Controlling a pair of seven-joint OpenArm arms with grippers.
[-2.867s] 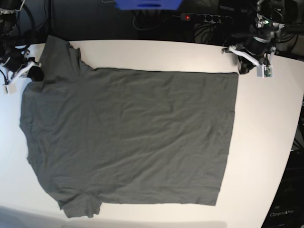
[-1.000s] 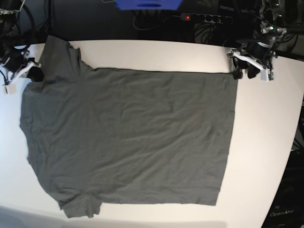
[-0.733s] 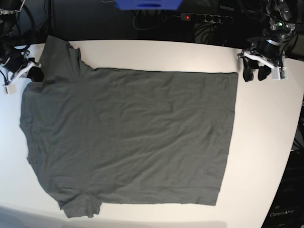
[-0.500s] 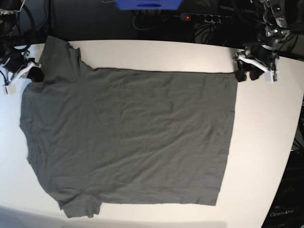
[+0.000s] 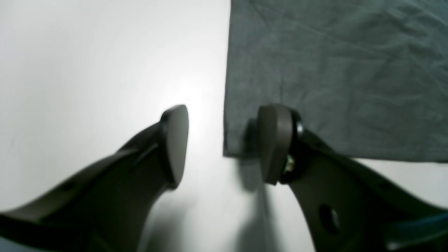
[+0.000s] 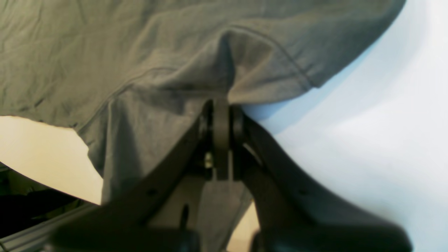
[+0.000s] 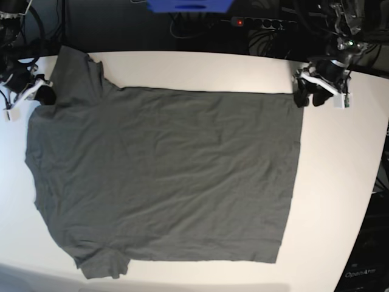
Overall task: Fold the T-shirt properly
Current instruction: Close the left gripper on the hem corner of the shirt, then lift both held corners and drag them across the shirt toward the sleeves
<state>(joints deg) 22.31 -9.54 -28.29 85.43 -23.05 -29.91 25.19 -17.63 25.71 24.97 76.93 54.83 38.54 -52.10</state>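
While the T-shirt (image 7: 164,176) lies spread flat across most of the white surface (image 7: 340,182) in the base view, you have one gripper at each of its upper corners. Its sleeves point to the left of that frame and its straight hem runs down the right side, with the cloth lightly wrinkled all over. Your right gripper (image 7: 42,92), at the upper left of the base view, is clenched on the T-shirt: in the right wrist view the two fingers (image 6: 221,140) are pressed together at the centre of the frame, pinching a raised ridge of dark grey fabric (image 6: 175,70) beside a stitched seam, and the cloth drapes down on the left over the surface's edge. Your left gripper (image 7: 309,95), at the upper right of the base view, is released and holds nothing. In the left wrist view its jaws stand wide apart, with the hem corner (image 5: 227,152) of the T-shirt between them: the right-hand finger (image 5: 274,140) sits over the cloth just inside that corner, and the left-hand finger (image 5: 175,140) is over bare surface (image 5: 87,70), apart from the fabric. Whether the right-hand finger actually touches the cloth, you cannot tell from these views. At the top of the base view, behind the surface, a power strip (image 7: 258,23) shows a red light.
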